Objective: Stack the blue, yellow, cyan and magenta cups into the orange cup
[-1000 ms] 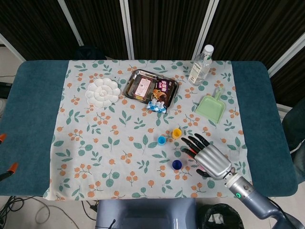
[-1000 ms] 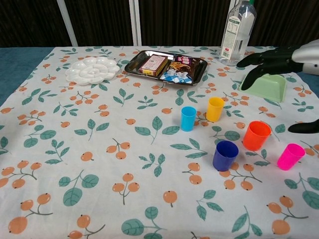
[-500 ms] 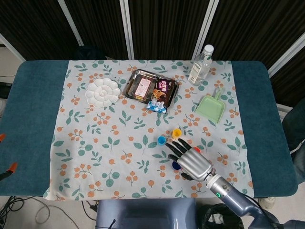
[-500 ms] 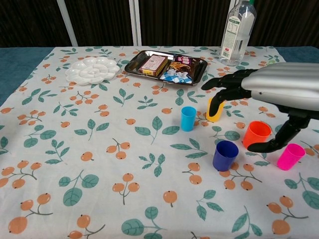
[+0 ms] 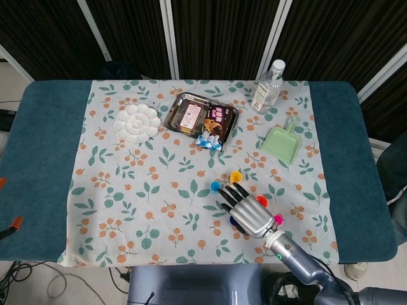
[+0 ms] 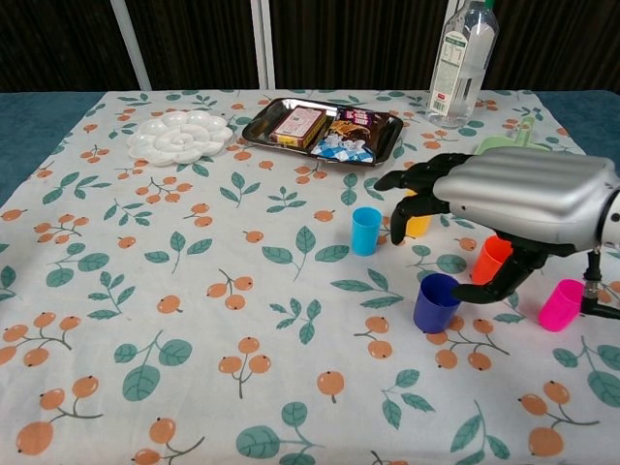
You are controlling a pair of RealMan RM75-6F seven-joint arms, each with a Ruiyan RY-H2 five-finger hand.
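My right hand (image 6: 504,208) hovers open, fingers spread, just above and right of the blue cup (image 6: 438,302), with nothing in it. The orange cup (image 6: 492,260) stands upright behind the hand, partly hidden by it. The magenta cup (image 6: 562,304) is to the right, near the wrist. The cyan cup (image 6: 365,231) stands free to the left of the fingertips. The yellow cup (image 6: 418,225) is half hidden behind the fingers. In the head view the right hand (image 5: 245,206) covers the blue cup; the cyan cup (image 5: 215,186), yellow cup (image 5: 236,177), orange cup (image 5: 261,201) and magenta cup (image 5: 278,219) show around it. The left hand just shows at the far left edge of the head view.
At the back stand a metal tray (image 6: 254,129) with snack packets, a white palette dish (image 6: 179,136), a clear bottle (image 6: 463,63) and a green dustpan (image 5: 282,143). A floral cloth (image 6: 145,291) covers the table.
My right hand has swept in from the right, toward the cups, and now hangs over the blue and orange cups. The cups have not moved.
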